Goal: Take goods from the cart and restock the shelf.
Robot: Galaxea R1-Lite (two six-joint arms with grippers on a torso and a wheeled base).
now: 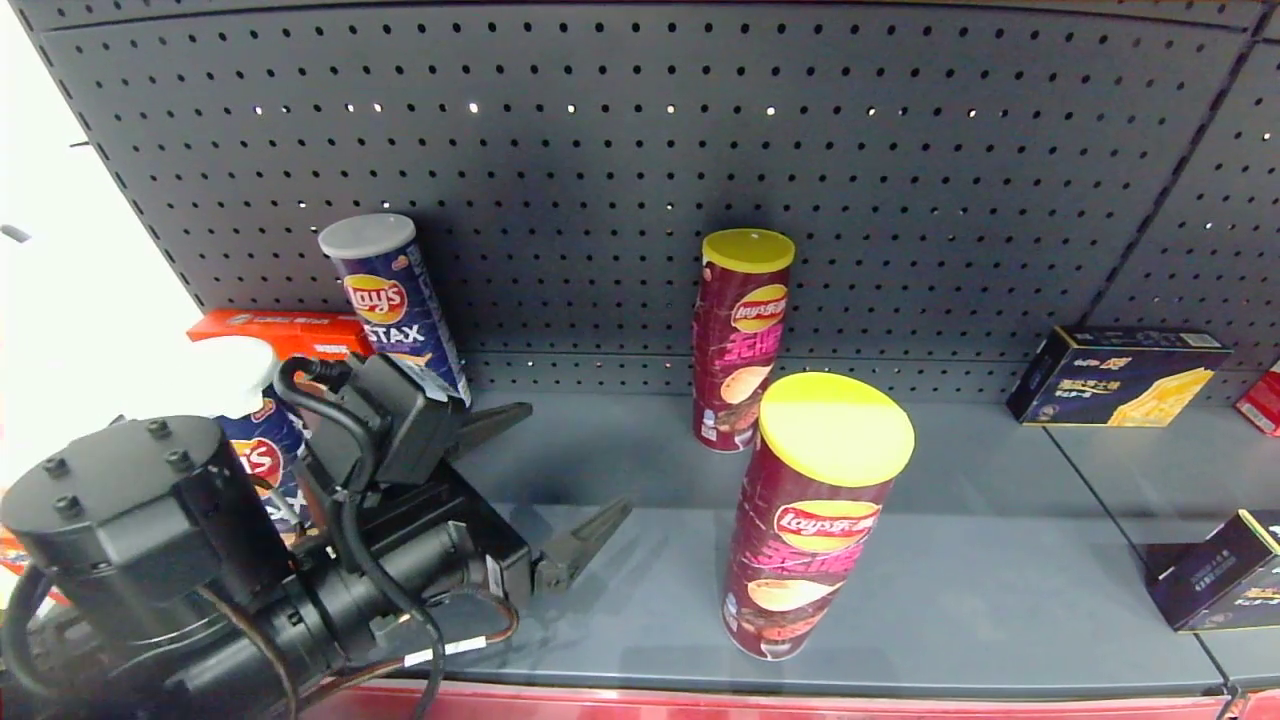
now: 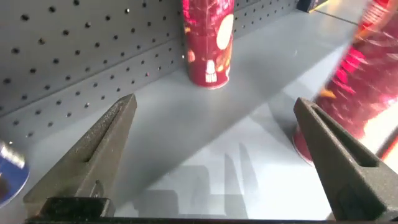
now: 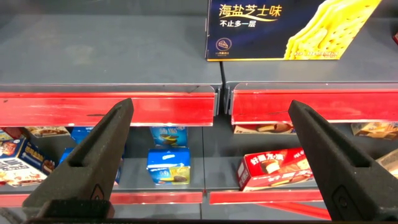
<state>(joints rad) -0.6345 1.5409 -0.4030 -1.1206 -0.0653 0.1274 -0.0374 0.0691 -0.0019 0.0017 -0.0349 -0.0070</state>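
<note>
Two maroon chip cans with yellow lids stand on the grey shelf (image 1: pixel 620 600): one at the back (image 1: pixel 742 340), one near the front edge (image 1: pixel 815 520). A blue chip can (image 1: pixel 390 300) stands at the back left, and a second blue can (image 1: pixel 255 440) sits behind my left arm. My left gripper (image 1: pixel 580 457) is open and holds nothing, low over the shelf between the blue cans and the maroon ones. From the left wrist, the back maroon can (image 2: pixel 208 43) lies ahead of the left gripper (image 2: pixel 214 102). My right gripper (image 3: pixel 211 104) is open and empty before a shelf's red edge strip (image 3: pixel 112 106).
An orange box (image 1: pixel 280 330) lies at the back left. Dark blue boxes lie at the back right (image 1: pixel 1120 375) and front right (image 1: pixel 1215 570). A perforated back panel (image 1: pixel 640 150) closes the shelf. A lower shelf holds blue packets (image 3: pixel 168 165) and a red box (image 3: pixel 273 171).
</note>
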